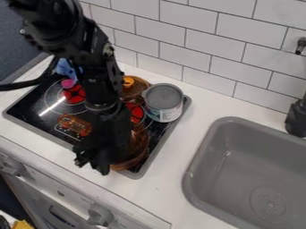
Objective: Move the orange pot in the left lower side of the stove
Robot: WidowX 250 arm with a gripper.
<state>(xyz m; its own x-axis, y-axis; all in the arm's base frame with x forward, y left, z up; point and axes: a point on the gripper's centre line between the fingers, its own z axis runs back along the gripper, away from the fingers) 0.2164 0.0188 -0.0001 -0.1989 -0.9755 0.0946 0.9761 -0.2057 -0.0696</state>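
Observation:
The black gripper (pixel 94 162) hangs low over the front edge of the stove (pixel 53 131), at its front middle. Just right of it and partly behind it is the see-through orange pot (pixel 141 150), on the front right part of the stove. The gripper and the arm hide the pot's left side. Whether the gripper touches the pot I cannot tell.
A grey can (pixel 165 103) stands at the stove's right edge, beside an amber lidded pot (pixel 136 86) at the back. Pink (pixel 68 83) and blue (pixel 64 68) items lie back left. A grey sink (pixel 222 154) is at the right, tiled wall behind.

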